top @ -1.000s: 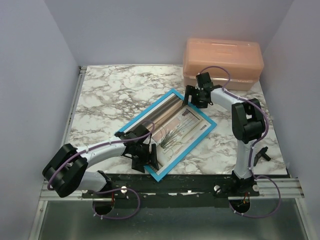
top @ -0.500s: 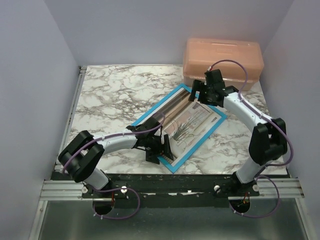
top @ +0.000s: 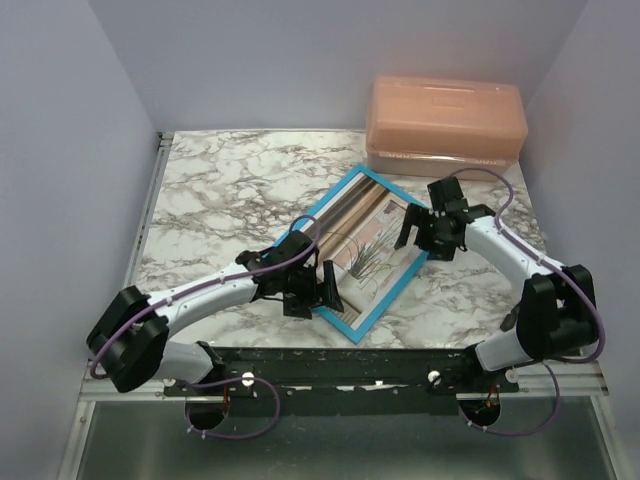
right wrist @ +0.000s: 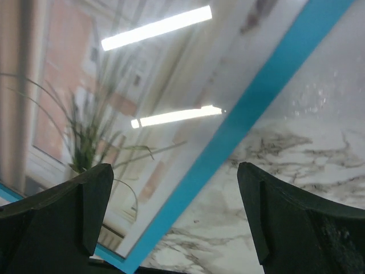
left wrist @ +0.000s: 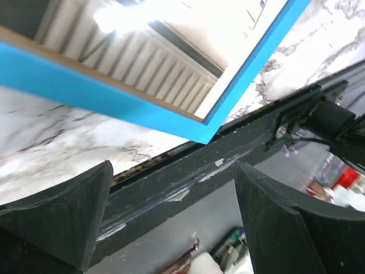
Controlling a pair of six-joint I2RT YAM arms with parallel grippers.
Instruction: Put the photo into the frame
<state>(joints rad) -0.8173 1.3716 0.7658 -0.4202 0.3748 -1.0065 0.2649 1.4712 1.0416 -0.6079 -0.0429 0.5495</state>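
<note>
Top external view gives you the frame [top: 392, 298] lying flat and skewed on the marble surface [top: 220, 190], blue face up, with the photo [top: 372, 252] of the spiky plant inside its border. Your left fingers [left wrist: 63, 211] are spread wide at the frame's near-left edge, close to its near corner, with nothing between them. Your right fingers [right wrist: 68, 211] are just as wide and empty over the frame's right edge, and the peach box [top: 445, 125] sits beyond the frame's far corner.
</note>
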